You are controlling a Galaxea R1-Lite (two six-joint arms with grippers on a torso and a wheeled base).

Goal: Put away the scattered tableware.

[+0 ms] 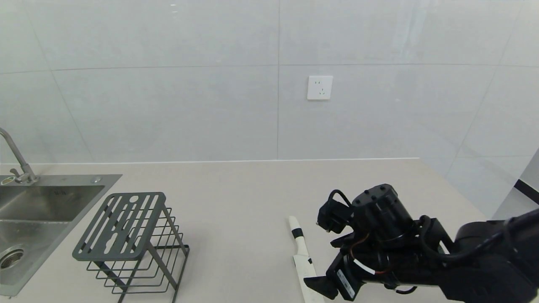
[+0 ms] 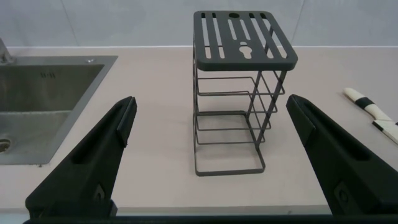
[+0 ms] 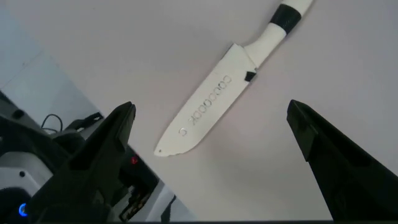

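Head view: a pale counter (image 1: 236, 198) runs along a tiled wall (image 1: 168, 105) that carries a white socket (image 1: 319, 87). A steel sink (image 1: 42, 202) with a tap (image 1: 17, 158) is set into the counter on the robot's left. Just beside the sink stands a dark grey rack (image 1: 122, 227), upright, with a slotted top plate over a wire frame.

Well apart from the rack, on the robot's right, a knife (image 1: 301, 256) lies flat on the counter. It is white with a black band on the handle. The handle points toward the wall and the blade toward the robot.

The right pincer (image 3: 210, 124) is over the blade end of the knife, released, its two dark fingers (image 3: 99, 162) spread wide. In the right wrist view the knife lies between the fingers and touches neither. The pincer seems to hang a little above the counter, though its height over the blade is hard to judge.

The left pincer (image 2: 210, 106) is released too, its fingers (image 2: 93, 162) far apart with nothing between them. In the left wrist view the rack stands on the counter ahead of it, with the sink to one side and the knife's handle at the other edge.
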